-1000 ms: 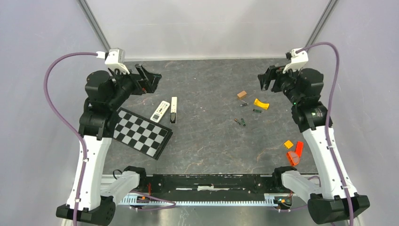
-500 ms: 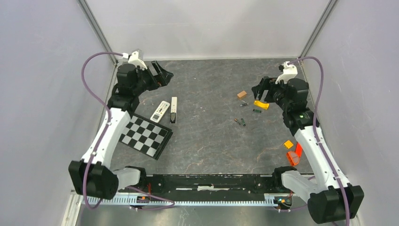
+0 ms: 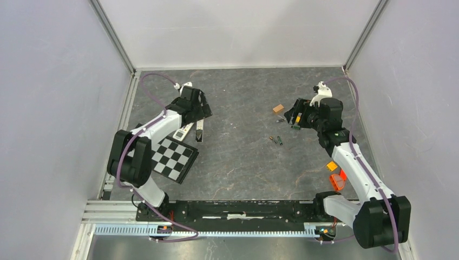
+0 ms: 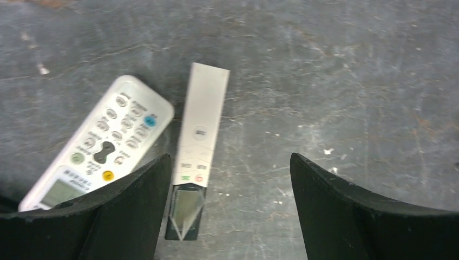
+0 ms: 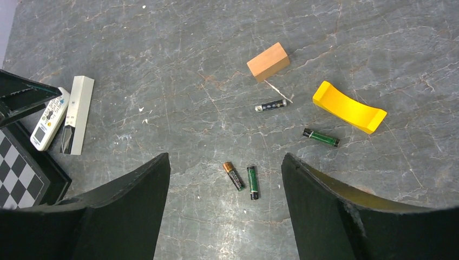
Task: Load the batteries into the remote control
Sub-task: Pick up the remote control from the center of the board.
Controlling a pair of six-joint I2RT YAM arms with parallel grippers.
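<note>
the left hand (image 4: 228, 162) is spread wide above the remote control (image 4: 100, 143). the right hand (image 5: 224, 160) is spread wide too, above the batteries (image 5: 252, 182) on the counter (image 5: 162, 65).

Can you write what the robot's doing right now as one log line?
left gripper: open, by face-up remote control | right gripper: open, near batteries | batteries: four, all loose

remote control (image 4: 97, 143) just left of bar (image 4: 201, 122) | batteries (image 5: 253, 182) well right (scattered) | block (image 5: 267, 61) behind them
</note>
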